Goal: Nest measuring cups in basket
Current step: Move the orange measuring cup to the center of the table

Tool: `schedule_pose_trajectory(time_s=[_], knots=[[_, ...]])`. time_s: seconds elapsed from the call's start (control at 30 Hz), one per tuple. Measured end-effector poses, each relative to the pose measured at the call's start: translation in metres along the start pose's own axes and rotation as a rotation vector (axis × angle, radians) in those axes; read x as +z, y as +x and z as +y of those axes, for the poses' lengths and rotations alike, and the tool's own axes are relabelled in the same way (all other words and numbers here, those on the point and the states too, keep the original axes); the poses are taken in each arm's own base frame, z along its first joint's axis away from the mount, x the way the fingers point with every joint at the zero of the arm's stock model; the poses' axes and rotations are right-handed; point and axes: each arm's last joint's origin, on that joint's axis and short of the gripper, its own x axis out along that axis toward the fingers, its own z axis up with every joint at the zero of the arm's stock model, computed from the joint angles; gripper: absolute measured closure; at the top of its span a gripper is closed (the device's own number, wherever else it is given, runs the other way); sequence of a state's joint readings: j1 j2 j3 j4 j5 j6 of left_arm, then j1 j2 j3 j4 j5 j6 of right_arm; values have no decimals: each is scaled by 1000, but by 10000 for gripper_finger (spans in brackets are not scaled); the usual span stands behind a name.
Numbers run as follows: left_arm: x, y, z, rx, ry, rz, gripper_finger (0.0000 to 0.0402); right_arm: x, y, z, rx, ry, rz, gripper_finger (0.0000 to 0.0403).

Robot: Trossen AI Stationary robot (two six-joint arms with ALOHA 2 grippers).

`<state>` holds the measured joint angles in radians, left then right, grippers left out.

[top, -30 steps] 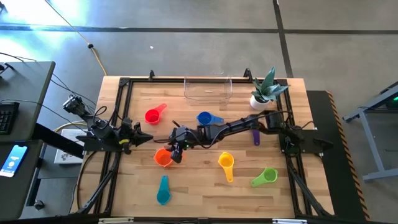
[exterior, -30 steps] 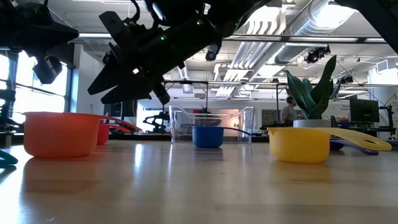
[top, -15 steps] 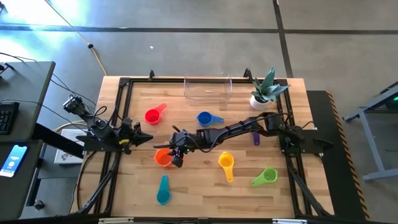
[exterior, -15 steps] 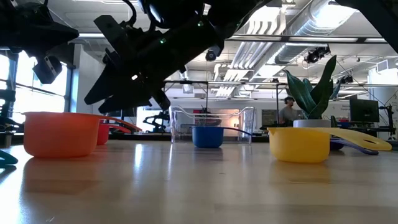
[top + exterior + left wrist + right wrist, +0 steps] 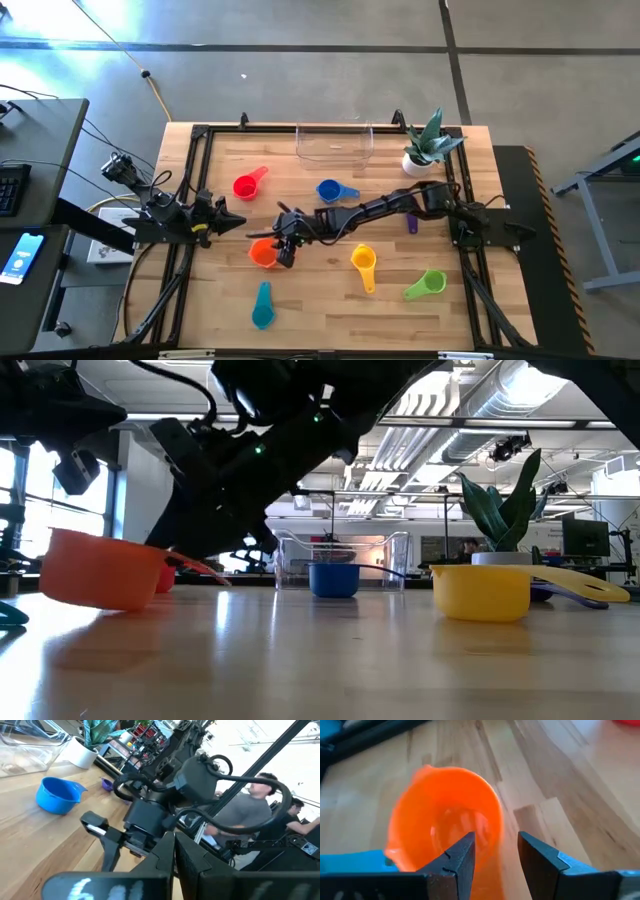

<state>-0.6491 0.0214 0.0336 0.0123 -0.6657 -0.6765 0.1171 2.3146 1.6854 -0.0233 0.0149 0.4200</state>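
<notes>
The orange measuring cup (image 5: pixel 262 253) sits left of the table's middle, and in the low view (image 5: pixel 100 568) it is tipped. My right gripper (image 5: pixel 496 845) reaches across from the right and stands over its handle. Red (image 5: pixel 245 185), blue (image 5: pixel 330 190), yellow (image 5: pixel 363 262), green (image 5: pixel 425 285) and teal (image 5: pixel 262 305) cups lie on the wood. The purple cup (image 5: pixel 411 220) peeks out from under my right arm. The clear basket (image 5: pixel 334 142) stands at the far edge. My left gripper (image 5: pixel 225 222) waits shut at the left edge. My right gripper has the orange cup's flat handle (image 5: pixel 490 867) between its two fingers (image 5: pixel 462 857), close to the bowl. It comes slanting down from the table's right, along the handle. The bowl (image 5: pixel 100 568) is tipped: the side away from the handle is raised, and the handle side stays on the table.
A white plant pot (image 5: pixel 420 150) stands at the far right corner beside the basket. A black frame rail (image 5: pixel 185 240) runs around the table edge. Bare wood lies between the orange cup and the basket, with the red and blue cups to either side.
My right gripper has come down and toward the near edge onto the orange cup's handle. The cup, which stood flat on the table, has tipped, the side away from the handle rising.
</notes>
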Motion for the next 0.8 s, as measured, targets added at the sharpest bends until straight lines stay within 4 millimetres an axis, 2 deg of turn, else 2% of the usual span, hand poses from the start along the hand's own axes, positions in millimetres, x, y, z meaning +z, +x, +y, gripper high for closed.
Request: schedule_pose_trajectory(time_s=[0.3,0.63,0.8], knots=[[0,0,0,2,36,0,397,1,-1,-5,-20,39,13,271],[0,0,0,2,54,0,397,2,-1,-9,-13,65,26,361],[0,0,0,1,53,0,397,2,-1,-9,-15,85,26,390]])
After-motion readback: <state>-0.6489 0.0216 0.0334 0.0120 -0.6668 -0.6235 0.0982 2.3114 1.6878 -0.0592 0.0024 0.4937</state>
